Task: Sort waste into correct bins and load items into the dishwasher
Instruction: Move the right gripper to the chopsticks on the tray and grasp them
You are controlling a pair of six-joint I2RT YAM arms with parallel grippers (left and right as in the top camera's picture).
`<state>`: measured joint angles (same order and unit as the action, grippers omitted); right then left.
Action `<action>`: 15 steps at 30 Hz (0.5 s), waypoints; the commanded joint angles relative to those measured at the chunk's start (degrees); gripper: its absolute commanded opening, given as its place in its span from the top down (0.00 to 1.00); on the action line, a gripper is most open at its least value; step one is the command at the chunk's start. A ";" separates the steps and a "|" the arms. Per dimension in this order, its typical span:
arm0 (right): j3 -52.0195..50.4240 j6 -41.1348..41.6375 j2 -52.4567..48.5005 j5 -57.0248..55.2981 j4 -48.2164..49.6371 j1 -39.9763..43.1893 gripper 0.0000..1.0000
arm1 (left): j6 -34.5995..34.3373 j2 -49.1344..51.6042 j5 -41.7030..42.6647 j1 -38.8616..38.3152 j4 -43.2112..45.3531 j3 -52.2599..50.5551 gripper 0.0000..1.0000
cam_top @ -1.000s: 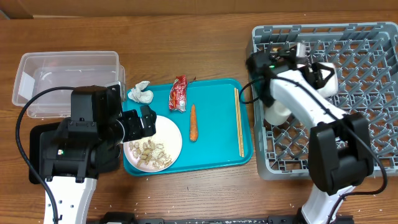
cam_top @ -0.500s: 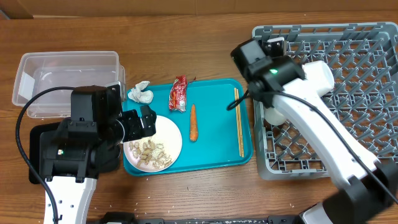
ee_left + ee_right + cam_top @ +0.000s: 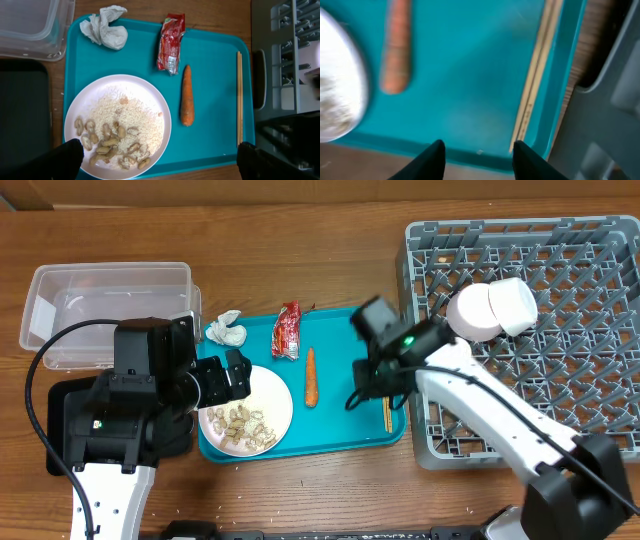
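Note:
On the teal tray [image 3: 345, 410] lie a crumpled tissue [image 3: 226, 329], a red wrapper [image 3: 287, 330], a carrot stick [image 3: 311, 375] and a white plate [image 3: 245, 415] of beige scraps. Two white dishes [image 3: 490, 310] rest on their sides in the grey rack [image 3: 580, 380]. My right gripper [image 3: 366, 387] hovers open and empty over the tray's near right corner, beside the chopsticks [image 3: 537, 75], its fingertips [image 3: 434, 159] apart. My left gripper [image 3: 157, 165] stands wide open above the plate [image 3: 117, 120], holding nothing.
A clear tub [image 3: 105, 315] sits at the far left with a black tray [image 3: 60, 430] in front of it, partly under my left arm. The rack's wall [image 3: 615, 100] stands close to the right of my right gripper.
My right arm came out of the rack and swung left and down over the tray, its jaws narrowing. The white dishes stay in the rack. The left arm has not moved.

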<state>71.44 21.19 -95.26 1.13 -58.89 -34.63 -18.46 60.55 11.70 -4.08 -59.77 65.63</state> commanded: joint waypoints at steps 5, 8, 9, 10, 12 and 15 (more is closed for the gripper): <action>-10.75 2.60 -0.17 -8.37 12.46 0.72 0.56 | 0.66 0.17 -0.31 0.31 0.13 1.07 0.00; -13.09 1.86 -0.39 -6.84 14.95 0.72 0.72 | 0.66 0.20 -0.31 0.31 0.13 1.07 0.00; -13.77 0.28 -0.63 -4.79 15.85 0.72 0.73 | 0.66 0.20 -0.31 0.31 0.13 1.07 0.00; -14.25 -1.20 -0.94 -3.13 16.52 0.72 0.73 | 0.66 0.17 -0.31 0.31 0.13 1.07 0.00; -14.97 -1.90 -1.95 -2.54 17.22 0.66 0.73 | 0.66 0.17 -0.31 0.31 0.13 1.07 0.00; -15.23 -1.44 -3.98 -3.48 17.51 1.01 0.73 | 0.66 0.17 -0.31 0.31 0.13 1.07 0.00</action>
<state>57.08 20.71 -97.25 -2.81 -41.78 -34.09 -18.46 60.55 11.73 -4.08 -59.79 65.63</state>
